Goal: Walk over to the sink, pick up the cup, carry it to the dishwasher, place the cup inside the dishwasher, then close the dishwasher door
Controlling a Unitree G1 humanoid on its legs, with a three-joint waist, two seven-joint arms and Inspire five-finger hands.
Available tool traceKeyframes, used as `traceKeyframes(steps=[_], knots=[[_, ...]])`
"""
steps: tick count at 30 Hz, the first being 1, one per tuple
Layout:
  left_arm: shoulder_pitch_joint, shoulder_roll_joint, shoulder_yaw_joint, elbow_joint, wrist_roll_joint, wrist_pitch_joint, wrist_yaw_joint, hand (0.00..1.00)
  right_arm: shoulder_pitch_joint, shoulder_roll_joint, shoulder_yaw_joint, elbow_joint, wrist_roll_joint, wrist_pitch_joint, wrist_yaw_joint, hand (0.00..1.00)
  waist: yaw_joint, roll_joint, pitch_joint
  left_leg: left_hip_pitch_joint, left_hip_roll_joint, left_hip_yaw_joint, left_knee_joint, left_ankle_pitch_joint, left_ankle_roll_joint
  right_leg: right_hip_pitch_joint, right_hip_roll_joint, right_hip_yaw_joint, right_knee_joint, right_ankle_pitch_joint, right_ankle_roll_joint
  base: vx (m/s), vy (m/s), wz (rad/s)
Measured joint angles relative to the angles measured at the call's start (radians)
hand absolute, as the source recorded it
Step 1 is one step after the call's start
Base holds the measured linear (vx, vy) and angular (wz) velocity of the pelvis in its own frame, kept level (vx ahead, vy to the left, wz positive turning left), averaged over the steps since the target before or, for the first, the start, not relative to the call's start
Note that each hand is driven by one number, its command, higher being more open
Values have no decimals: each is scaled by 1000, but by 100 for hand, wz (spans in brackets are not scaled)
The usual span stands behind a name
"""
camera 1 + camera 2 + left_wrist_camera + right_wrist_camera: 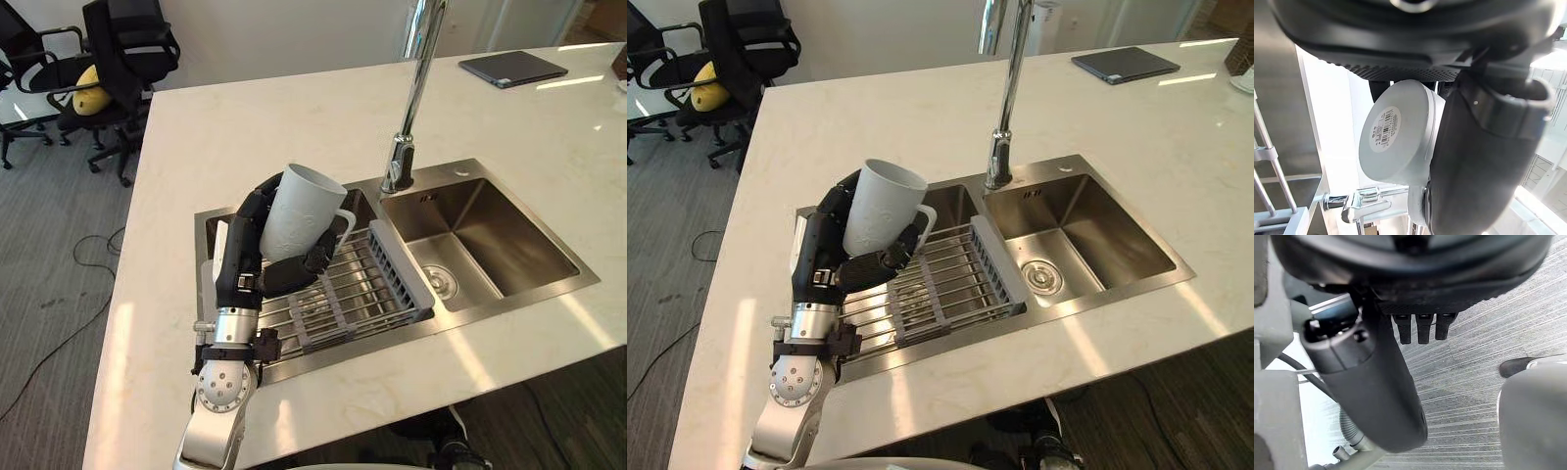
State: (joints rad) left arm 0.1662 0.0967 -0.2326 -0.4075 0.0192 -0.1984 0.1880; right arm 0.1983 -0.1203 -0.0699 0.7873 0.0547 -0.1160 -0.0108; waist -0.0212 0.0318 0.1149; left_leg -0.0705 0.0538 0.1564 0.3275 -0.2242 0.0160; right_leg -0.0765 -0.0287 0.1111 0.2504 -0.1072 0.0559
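Note:
A white handled cup (pixel 306 211) is held tilted above the sink's left basin, with my left hand (pixel 245 250) shut on it, fingers behind its wall and thumb across the front. In the left wrist view the cup's base (pixel 1396 134) with a barcode sticker shows past the thumb (pixel 1484 161). Below it lies a grey wire drying rack (pixel 353 289) across the left basin. My right hand (pixel 1381 382) hangs over grey carpet, its fingers straight and holding nothing.
A double steel sink (pixel 490 240) is set in a pale stone counter (pixel 265 127), with a tall chrome tap (pixel 407 117) behind it. A dark tablet (pixel 512 68) lies at the counter's far right. Black office chairs (pixel 108 59) stand on the carpet at far left.

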Motion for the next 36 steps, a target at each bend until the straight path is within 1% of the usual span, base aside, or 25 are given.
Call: traceKeyframes(steps=[2,3,4,5,6,7,8,9,10,12,13,14,15,16,17,18,19,21,22,23,25,26,27,32,36], knots=[[0,1,-2,0,1,0,0,30,2,0,-2,-10,1,0,-6,90,0,0,17,-16,-6,-7,31,-9,13,-13,-8,-9,45,-9,11,-159,55,17],[-1,4,0,-1,1,-1,0,30,-1,4,-2,-15,2,0,-8,90,8,-3,21,-22,-10,-8,32,-3,27,-18,-19,-13,81,-45,32,-169,50,27],[-1,3,0,1,1,-1,0,30,-1,6,-2,-18,2,0,-9,90,7,-3,25,-24,-17,-17,36,-1,31,-25,-25,-20,148,-72,36,-141,29,38],[4,2,1,3,1,-1,0,30,1,8,-1,-18,2,0,-9,90,11,-2,24,-29,-25,-33,38,5,38,-20,-28,-31,268,-119,50,-111,-19,48],[4,2,1,3,1,-4,-1,30,-1,11,-1,-19,2,0,-9,90,27,-5,15,-49,-33,-51,39,22,37,2,-28,-31,340,-153,84,-103,-40,48],[4,2,1,2,1,-6,-2,30,-3,13,-1,-19,3,-1,-9,90,33,-9,8,-67,-41,-61,41,30,35,18,-28,-31,347,-159,92,-84,-88,49],[3,1,0,-1,1,-9,-1,30,-13,15,-1,-19,3,-2,-11,90,47,-21,-9,-115,-58,-75,51,48,33,46,-31,-28,299,-172,82,-58,-88,34],[3,-3,0,-3,1,-9,0,30,-24,14,-1,-19,3,-3,-13,90,60,-24,-13,-141,-63,-76,57,59,30,59,-30,-26,240,-186,65,-109,-123,37],[2,-5,-2,-6,1,-8,2,30,-52,10,0,-20,3,-4,-16,90,75,-23,-13,-195,-70,-87,55,87,24,61,-28,-19,150,-202,36,-161,-137,41],[1,-5,-22,-7,1,0,-1,30,-87,10,0,-19,6,-4,-24,90,74,-18,2,-239,-72,-137,56,124,6,93,-9,-5,50,-207,20,-187,-157,70],[2,-3,-44,-7,1,3,-3,30,-92,10,0,-19,23,-5,-31,90,68,-14,21,-237,-70,-183,62,140,-9,130,15,-13,18,-197,-13,-216,-185,97],[3,0,-75,-9,0,4,-2,30,-87,10,1,-18,36,-6,-37,90,72,-10,23,-236,-60,-221,65,158,-24,148,40,-37,10,-188,-34,-222,-189,90],[2,-1,-81,-13,0,4,-1,30,-88,9,0,-18,41,-7,-39,90,73,-8,25,-236,-53,-230,67,168,-31,153,53,-48,9,-183,-44,-238,-174,73],[-1,-2,-83,-22,0,2,1,30,-93,8,-1,-19,41,-14,-45,90,72,-6,26,-236,-43,-240,34,207,-48,156,62,-83,-3,-165,-73,-259,-144,70],[-14,-4,-88,-26,-1,-2,2,30,-93,9,0,-23,42,-26,-53,90,59,-11,31,-247,-27,-211,36,208,-46,153,66,-125,-30,-141,-102,-321,-159,89],[-24,-5,-98,-28,-1,-4,1,30,-92,7,-1,-27,44,-26,-59,90,50,-4,31,-258,-8,-165,99,176,-31,150,67,-160,-35,-128,-110,-274,-117,85],[-29,-5,-105,-28,-2,-6,0,30,-84,6,-1,-30,45,-25,-66,90,45,-4,30,-259,3,-144,140,154,-29,147,66,-176,-33,-124,-111,-254,-94,82],[-43,-11,-132,-28,-22,-19,-1,30,-47,7,1,-60,71,-25,-70,90,27,-5,30,-219,50,-106,235,74,-35,126,50,-233,-30,-108,-115,-235,-21,74],[-46,-14,-138,-28,-30,-21,-1,30,-44,7,0,-61,76,-25,-71,90,26,-6,28,-196,62,-98,230,65,-37,116,43,-243,-29,-105,-113,-229,58,64],[-54,-19,-155,-25,-41,-22,-2,30,-35,8,0,-60,81,-25,-72,90,21,-3,23,-146,79,-80,197,49,-49,95,32,-263,-31,-97,-106,-210,104,59],[-58,-24,-170,-15,-41,-25,-3,30,-28,7,-1,-58,82,-24,-73,90,9,8,16,-50,79,-78,36,37,-69,81,18,-285,-55,-76,-88,-170,134,52],[-63,-20,-166,-6,-41,-25,-4,30,-32,13,-1,-55,82,-23,-73,90,3,20,5,-1,72,-76,-98,58,-101,71,10,-294,-68,-63,-77,-118,212,24],[-67,-10,-166,18,-43,-26,-1,30,-26,25,0,-57,82,-22,-72,90,7,7,1,13,49,-71,-140,90,-82,72,-8,-292,-83,-42,-59,-97,217,15],[-67,7,-153,64,-60,-21,2,30,-32,55,1,-56,78,-21,-62,90,7,-11,-10,9,5,-53,-123,82,-46,76,-50,-275,-104,-10,-17,-28,175,-7],[-66,8,-146,64,-60,-21,1,30,-34,54,8,-56,71,-21,-62,90,8,-20,-15,5,-15,-40,-109,71,-24,74,-71,-259,-96,-3,-5,-44,97,-7]])
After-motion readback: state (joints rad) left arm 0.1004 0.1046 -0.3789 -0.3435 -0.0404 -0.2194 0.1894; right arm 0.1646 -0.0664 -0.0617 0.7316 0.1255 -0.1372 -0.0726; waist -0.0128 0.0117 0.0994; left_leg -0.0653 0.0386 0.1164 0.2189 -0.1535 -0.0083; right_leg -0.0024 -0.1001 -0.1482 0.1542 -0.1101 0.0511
